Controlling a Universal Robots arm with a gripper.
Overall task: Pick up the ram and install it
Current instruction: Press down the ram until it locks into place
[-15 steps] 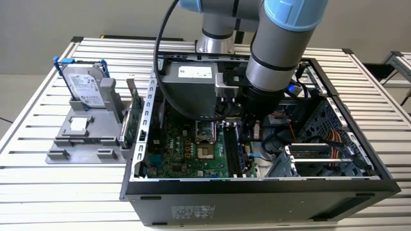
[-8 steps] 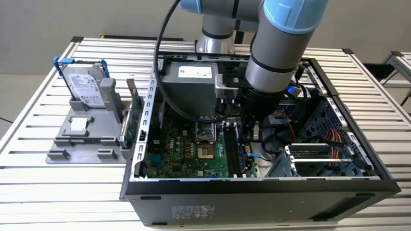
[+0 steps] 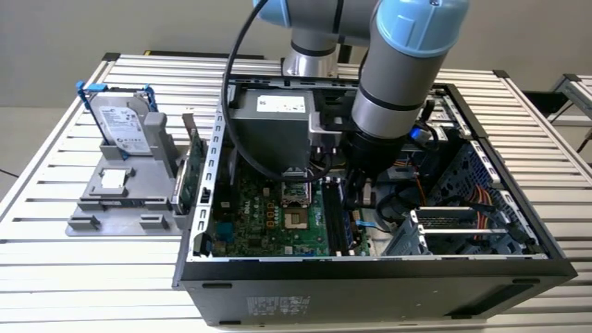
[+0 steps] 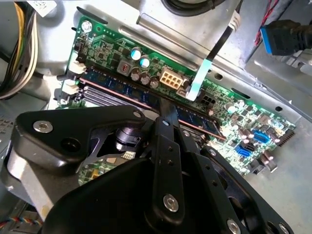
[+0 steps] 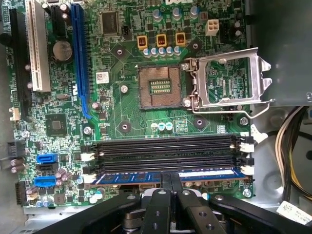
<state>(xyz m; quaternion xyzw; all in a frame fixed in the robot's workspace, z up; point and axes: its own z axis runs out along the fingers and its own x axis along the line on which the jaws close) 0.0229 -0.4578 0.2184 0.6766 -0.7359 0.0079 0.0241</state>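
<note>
The gripper (image 5: 170, 183) reaches inside the open computer case (image 3: 370, 277), its jaws pinched narrowly on the ram (image 5: 165, 176). The stick stands in the outermost memory slot of the motherboard (image 5: 126, 112); judging by this, insertion looks nearly complete, though final seating is unconfirmed.

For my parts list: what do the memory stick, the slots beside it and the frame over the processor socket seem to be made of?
Memory stick: circuit board, blue face, black chips. Slots: likely matte black plastic, white end clips. Socket frame: bare shiny metal, probably steel. The gripper is closed on the stick.
</note>
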